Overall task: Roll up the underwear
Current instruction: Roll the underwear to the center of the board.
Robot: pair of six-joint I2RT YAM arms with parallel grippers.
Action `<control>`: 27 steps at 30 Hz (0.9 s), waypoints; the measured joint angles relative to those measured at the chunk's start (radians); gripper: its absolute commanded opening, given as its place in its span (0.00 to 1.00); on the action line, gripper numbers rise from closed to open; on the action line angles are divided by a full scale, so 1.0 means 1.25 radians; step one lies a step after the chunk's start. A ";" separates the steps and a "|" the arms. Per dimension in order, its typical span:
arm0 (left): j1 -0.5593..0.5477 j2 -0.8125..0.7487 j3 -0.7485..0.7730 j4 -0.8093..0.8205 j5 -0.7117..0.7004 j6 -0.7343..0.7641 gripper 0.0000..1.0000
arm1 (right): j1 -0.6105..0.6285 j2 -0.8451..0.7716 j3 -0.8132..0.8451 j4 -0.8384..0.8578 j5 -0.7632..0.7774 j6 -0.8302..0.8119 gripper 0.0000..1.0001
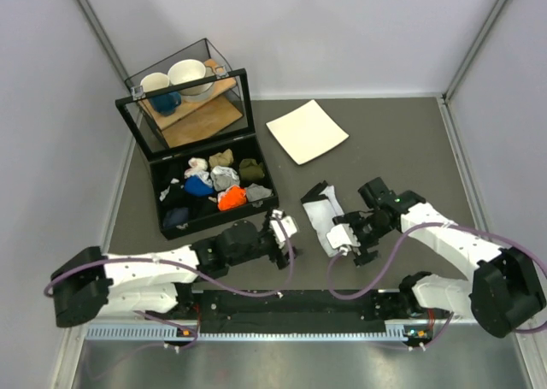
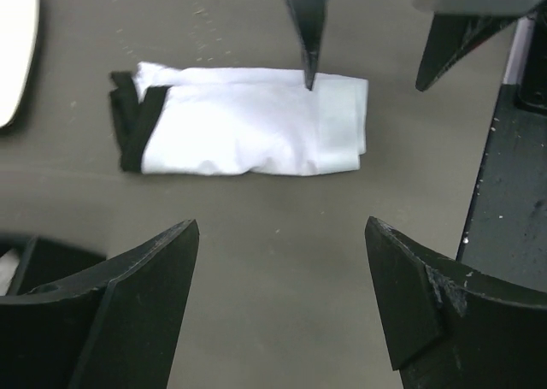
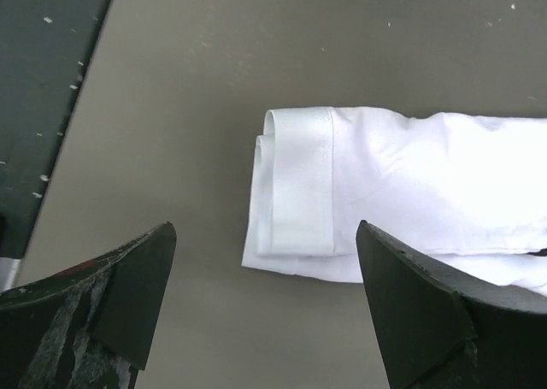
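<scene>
box (image 1: 205, 222): rear left of table (image 1: 393, 150), cloth bundles (image 1: 224, 178) inside
left gripper (image 1: 285, 238) (image 2: 280, 235): jaws wide apart, nothing held
underwear (image 1: 325, 214) (image 2: 248, 128) (image 3: 385, 184): folded white oblong lying on table between the grippers
right gripper (image 1: 350, 239) (image 3: 265, 231): jaws wide apart, empty, at underwear's near end
plate (image 1: 307, 131): behind, well apart

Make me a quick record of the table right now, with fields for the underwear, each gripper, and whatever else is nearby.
underwear: white with black trim, folded or rolled into a flat bundle, lying on the table
left gripper: open, empty, short of the underwear
right gripper: open, empty, fingers either side of the banded end; contact unclear
plate: white, square, beyond the underwear, apart from it
box: lid up, small cloth bundles inside, left of the underwear
</scene>
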 measured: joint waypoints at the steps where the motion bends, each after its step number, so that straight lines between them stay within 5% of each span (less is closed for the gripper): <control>1: 0.012 -0.034 -0.011 -0.018 -0.002 -0.013 0.99 | 0.005 0.010 -0.003 0.017 0.014 0.001 0.86; 8: 0.039 -0.245 -0.122 -0.069 -0.033 -0.117 0.99 | 0.051 0.053 -0.052 0.137 0.093 0.012 0.80; 13: 0.049 -0.319 -0.155 -0.085 -0.042 -0.161 0.99 | 0.069 0.086 -0.070 0.176 0.132 0.022 0.65; 27: 0.048 -0.229 -0.187 0.015 0.154 -0.079 0.91 | 0.072 0.181 -0.006 0.163 0.144 0.090 0.17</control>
